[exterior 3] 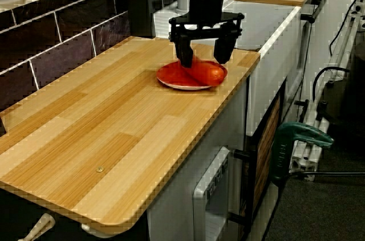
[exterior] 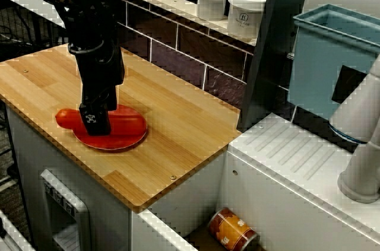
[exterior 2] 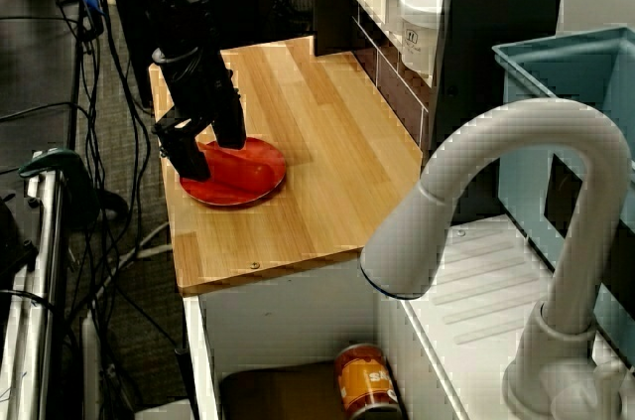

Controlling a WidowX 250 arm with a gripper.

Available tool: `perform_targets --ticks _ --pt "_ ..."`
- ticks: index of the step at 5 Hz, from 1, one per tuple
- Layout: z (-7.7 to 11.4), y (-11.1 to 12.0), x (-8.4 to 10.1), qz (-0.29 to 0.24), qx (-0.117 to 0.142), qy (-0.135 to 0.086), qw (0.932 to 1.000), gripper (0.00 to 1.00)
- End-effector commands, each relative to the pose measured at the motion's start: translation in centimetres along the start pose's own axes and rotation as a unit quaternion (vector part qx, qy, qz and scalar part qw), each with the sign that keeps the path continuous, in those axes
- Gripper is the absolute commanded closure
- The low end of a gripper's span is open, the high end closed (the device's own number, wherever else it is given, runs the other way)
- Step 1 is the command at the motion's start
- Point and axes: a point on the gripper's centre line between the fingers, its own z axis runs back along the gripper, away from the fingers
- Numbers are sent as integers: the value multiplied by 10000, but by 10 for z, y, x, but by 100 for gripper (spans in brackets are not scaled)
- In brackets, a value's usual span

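End effector [exterior 3: 203, 62] spread open, poised astride the elongated red object [exterior 3: 209, 73], which lies beneath it on the red plate [exterior 3: 169, 80] near the desk [exterior 3: 114, 133] edge; long axis perpendicular to the closing direction, contact apparently absent

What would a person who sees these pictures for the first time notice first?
The black gripper stands open over a red plate on the wooden counter, its fingers on either side of a red thing lying on the plate. A white faucet curves large in one view, with an orange can lying below it.
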Motion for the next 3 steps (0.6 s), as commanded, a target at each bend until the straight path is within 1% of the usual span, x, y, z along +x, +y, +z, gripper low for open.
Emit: perform_targets --ticks 1,2,3 --pt "-11 2 -20 99 114 -16 9999 4" --pt "-6 5 -20 145 51 -34 9999 100" --pt "0 11 -18 278 -25 -54 9996 100"
